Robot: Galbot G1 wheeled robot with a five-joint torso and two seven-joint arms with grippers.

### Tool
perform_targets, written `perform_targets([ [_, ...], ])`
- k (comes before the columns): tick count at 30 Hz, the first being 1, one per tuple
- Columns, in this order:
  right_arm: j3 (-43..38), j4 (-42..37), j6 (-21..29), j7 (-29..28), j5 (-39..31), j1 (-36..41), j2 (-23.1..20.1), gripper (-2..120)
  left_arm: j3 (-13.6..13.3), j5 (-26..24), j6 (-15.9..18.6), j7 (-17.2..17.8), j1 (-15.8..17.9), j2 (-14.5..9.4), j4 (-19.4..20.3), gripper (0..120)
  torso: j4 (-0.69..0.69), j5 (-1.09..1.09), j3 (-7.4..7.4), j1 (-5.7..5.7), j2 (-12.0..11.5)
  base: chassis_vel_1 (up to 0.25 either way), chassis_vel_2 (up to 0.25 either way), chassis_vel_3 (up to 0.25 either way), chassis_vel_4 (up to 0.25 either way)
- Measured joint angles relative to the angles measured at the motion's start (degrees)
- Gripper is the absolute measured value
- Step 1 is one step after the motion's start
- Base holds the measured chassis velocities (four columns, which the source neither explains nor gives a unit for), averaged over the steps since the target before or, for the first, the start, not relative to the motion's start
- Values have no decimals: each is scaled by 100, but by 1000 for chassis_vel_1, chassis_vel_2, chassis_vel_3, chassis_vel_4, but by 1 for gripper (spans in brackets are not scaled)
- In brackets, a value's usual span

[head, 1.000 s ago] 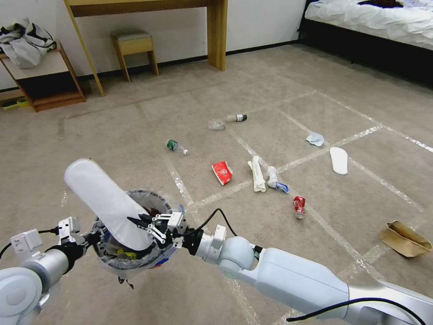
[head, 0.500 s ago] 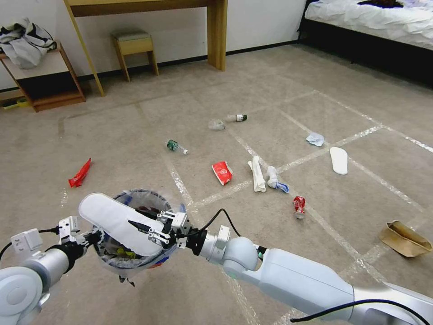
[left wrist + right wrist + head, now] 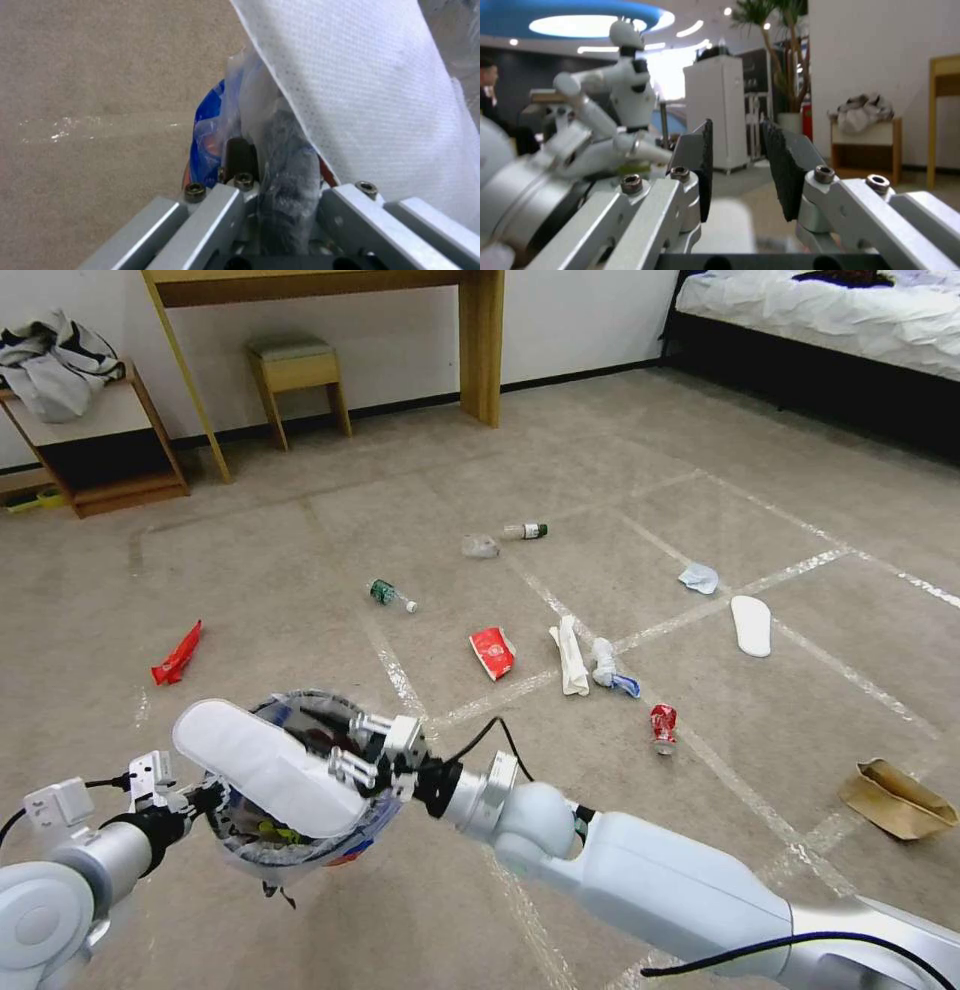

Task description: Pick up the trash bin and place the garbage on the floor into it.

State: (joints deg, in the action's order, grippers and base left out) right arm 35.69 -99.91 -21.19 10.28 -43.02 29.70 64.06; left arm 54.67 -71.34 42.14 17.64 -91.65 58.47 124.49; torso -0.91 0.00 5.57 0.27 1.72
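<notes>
On the carpet, garbage (image 3: 493,652) lies beyond the held trash bin (image 3: 300,855).

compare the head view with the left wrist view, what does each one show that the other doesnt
Head view alone: the right gripper, fingers open, over the trash bin; floor litter such as a red wrapper, a crushed can and a green-capped bottle. Left wrist view alone: the left gripper shut on the bin's bagged rim, seen close up. Shared: the white insole lying across the bin, and the carpet.
</notes>
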Motion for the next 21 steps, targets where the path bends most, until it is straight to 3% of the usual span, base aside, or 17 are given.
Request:
perform_targets([
  [15,-974,-367,80,-23,-442,-109,-195,30,31,48,0,-9,-26,27,-73,1,0,0,0,0,0,0,0,0,0],
  [21,-1543,-435,124,-20,-628,-106,-400,39,34,81,0,-19,-16,41,-138,1,1,1,0,0,0,0,0,0,0],
])
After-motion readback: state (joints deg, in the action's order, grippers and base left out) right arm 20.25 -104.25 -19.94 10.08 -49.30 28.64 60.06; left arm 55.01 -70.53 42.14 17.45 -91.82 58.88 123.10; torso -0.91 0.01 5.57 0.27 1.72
